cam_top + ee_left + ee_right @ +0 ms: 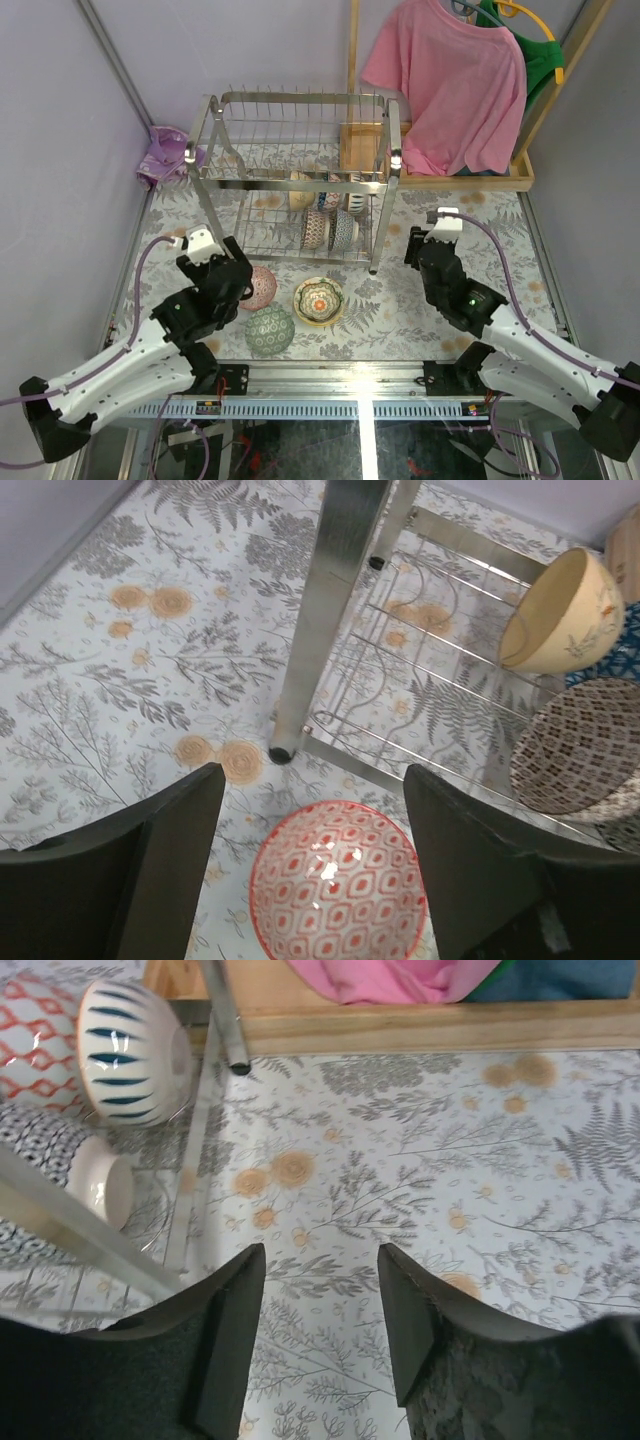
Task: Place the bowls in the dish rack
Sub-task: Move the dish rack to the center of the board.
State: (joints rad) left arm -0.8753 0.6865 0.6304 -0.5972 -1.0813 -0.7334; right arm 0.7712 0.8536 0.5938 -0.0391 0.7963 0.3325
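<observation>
The steel dish rack (300, 180) stands at the back middle, with several bowls on edge in its lower tier (325, 228). Three bowls sit on the table in front: a red-patterned one upright, a green one upright, and a yellow-green one upright (318, 300). My left gripper (238, 276) is open and hovers high over the table, left of and behind the red bowl (335, 885), near a rack post (320, 620). My right gripper (416, 247) is open and empty over bare tablecloth (320, 1252), right of the rack.
A wooden clothes stand with a pink shirt (450, 80) and a green garment stands at the back right, its base (420, 1025) just beyond the right gripper. A purple cloth (165, 155) lies at the back left. Walls close both sides.
</observation>
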